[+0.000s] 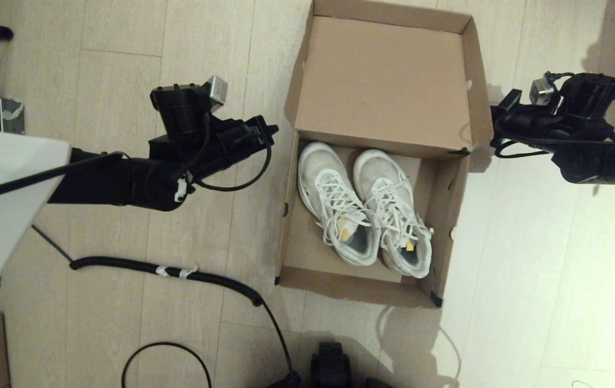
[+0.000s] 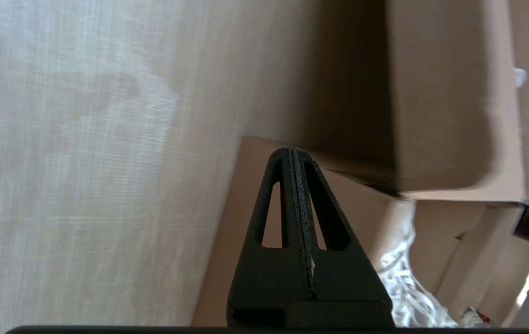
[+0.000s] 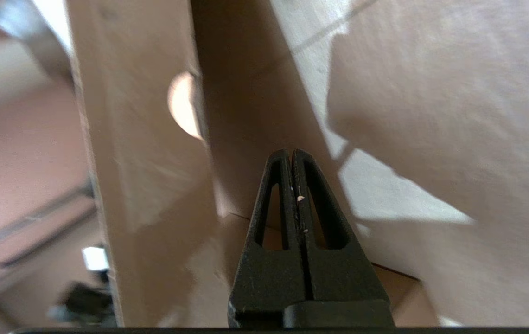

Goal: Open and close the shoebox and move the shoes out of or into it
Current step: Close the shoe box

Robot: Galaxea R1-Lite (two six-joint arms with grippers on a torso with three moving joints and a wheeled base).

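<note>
White shoes (image 1: 364, 207), two; one shoebox (image 1: 450, 210)

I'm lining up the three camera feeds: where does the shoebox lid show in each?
Head view: the lid stands open at top centre, behind the shoes, between the left gripper and the right gripper.
Left wrist view: lid at upper right, beyond the shut fingertips.
Right wrist view: lid wall left of centre.
Shared landmark: the lid's side walls.
</note>
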